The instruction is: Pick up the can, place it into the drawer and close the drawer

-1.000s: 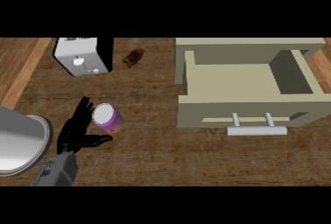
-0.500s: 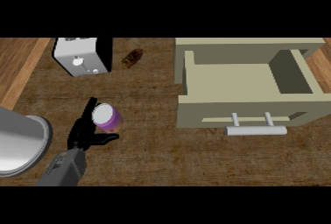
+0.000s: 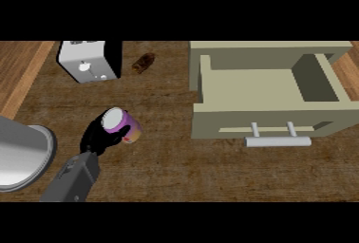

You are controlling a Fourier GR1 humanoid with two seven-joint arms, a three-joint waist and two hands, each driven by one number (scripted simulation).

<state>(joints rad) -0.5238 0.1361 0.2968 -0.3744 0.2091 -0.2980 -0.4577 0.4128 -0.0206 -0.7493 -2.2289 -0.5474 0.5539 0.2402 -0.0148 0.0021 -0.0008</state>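
A purple can (image 3: 123, 125) with a white top leans tilted over the dark wooden counter, left of centre in the head view. My left hand (image 3: 98, 137) comes in from the lower left and its fingers and thumb curl round the can's left side and base. The beige drawer (image 3: 210, 90) stands pulled open at the right, its inside bare, with a grey bar handle (image 3: 278, 141) on its front. The can is well to the left of the drawer. My right hand does not show.
A white toaster-like appliance (image 3: 89, 61) stands at the back left, with a small brown object (image 3: 144, 62) beside it. A large grey metal bowl (image 3: 28, 154) fills the left edge next to my forearm. Lighter wood borders the counter at the far left.
My left hand has closed round the can and shifted a little to the right with it. The can now leans over instead of standing upright.
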